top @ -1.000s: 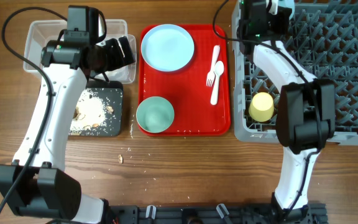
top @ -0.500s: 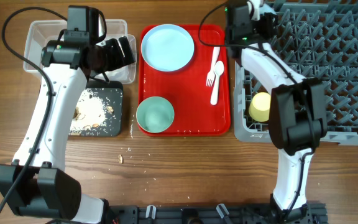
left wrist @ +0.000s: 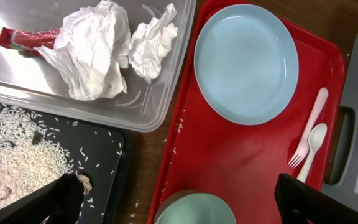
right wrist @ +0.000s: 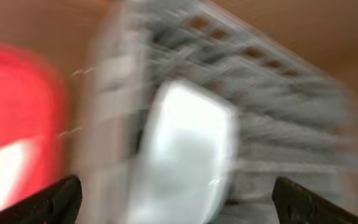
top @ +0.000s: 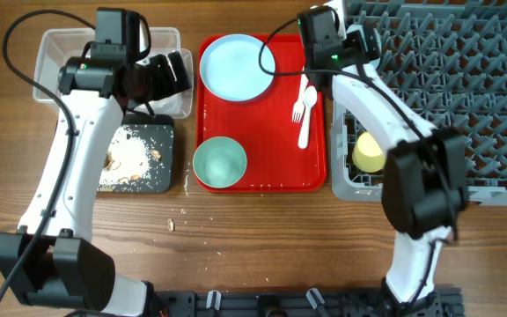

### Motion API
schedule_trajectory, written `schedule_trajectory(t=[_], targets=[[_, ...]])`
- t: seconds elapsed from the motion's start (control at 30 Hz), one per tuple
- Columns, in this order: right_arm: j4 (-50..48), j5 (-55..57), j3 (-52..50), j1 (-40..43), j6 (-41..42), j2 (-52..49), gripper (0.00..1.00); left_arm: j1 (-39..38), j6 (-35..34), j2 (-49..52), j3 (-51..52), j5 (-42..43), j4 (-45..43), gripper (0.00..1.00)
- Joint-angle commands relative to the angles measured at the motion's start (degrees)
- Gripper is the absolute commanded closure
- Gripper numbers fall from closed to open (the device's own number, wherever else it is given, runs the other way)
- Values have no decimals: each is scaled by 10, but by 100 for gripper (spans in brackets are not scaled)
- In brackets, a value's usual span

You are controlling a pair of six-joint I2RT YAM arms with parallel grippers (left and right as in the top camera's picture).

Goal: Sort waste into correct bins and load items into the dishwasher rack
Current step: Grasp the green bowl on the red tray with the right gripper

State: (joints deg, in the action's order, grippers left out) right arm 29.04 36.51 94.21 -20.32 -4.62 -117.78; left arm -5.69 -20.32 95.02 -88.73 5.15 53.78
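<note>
Bowl (top: 219, 163) nearest me, on red tray (top: 267, 141); scraps (top: 130, 157) in black tray (top: 165, 179); cup (top: 370, 151) in rack's (top: 500, 132) near corner. Farther: fork (left wrist: 316, 109), spoon (left wrist: 316, 135), plate (top: 237, 67) on red tray; napkins (left wrist: 98, 50), wrapper (left wrist: 33, 38) in tub (top: 51, 44). Left end effector (top: 176, 72) spread, empty, by tub; right end effector (right wrist: 176, 202) spread, view blurred.

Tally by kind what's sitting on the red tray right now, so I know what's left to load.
Light blue plate: 1
Mint green bowl: 1
White fork: 1
White spoon: 1
Total on the red tray: 4
</note>
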Motion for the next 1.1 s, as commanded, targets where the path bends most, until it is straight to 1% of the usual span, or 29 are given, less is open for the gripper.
schedule_trajectory(t=[0.0, 0.03, 0.07, 0.1, 0.13, 0.2, 0.37, 0.47, 0.53, 0.6, 0.67, 0.8, 0.9, 0.97, 1.07], targets=[[71, -380, 2, -7, 95, 51, 4, 3, 1, 5, -5, -7, -1, 0], [100, -478, 2, -7, 125, 51, 11, 3, 1, 5, -5, -7, -1, 0], [125, -551, -1, -7, 156, 48, 12, 3, 1, 5, -5, -7, -1, 0], [142, -595, -6, -9, 176, 47, 12, 3, 1, 5, -5, -7, -1, 0], [154, -637, -21, -12, 202, 43, 16, 3, 1, 5, -5, -7, -1, 0], [158, -658, -44, -21, 221, 43, 16, 3, 1, 5, -5, -7, -1, 0], [146, -661, -108, -68, 255, 37, 20, 3, 1, 5, -5, -7, -1, 0], [136, -630, -124, -101, 305, 28, 21, 3, 1, 5, -5, -7, -1, 0], [137, -596, -125, -124, 327, 18, 25, 3, 1, 5, -5, -7, -1, 0], [141, -576, -125, -132, 341, 15, 32, 3, 1, 5, -5, -7, -1, 0], [142, -573, -125, -131, 351, 15, 42, 3, 1, 5, -5, -7, -1, 0], [141, -569, -125, -127, 363, 9, 55, 3, 1, 5, -5, -7, -1, 0], [142, -567, -125, -129, 368, 0, 71, 3, 1, 5, -5, -7, -1, 0], [143, -570, -125, -129, 374, -8, 78, 3, 1, 5, -5, -7, -1, 0], [143, -574, -125, -129, 375, -11, 84, 3, 1, 5, -5, -7, -1, 0]])
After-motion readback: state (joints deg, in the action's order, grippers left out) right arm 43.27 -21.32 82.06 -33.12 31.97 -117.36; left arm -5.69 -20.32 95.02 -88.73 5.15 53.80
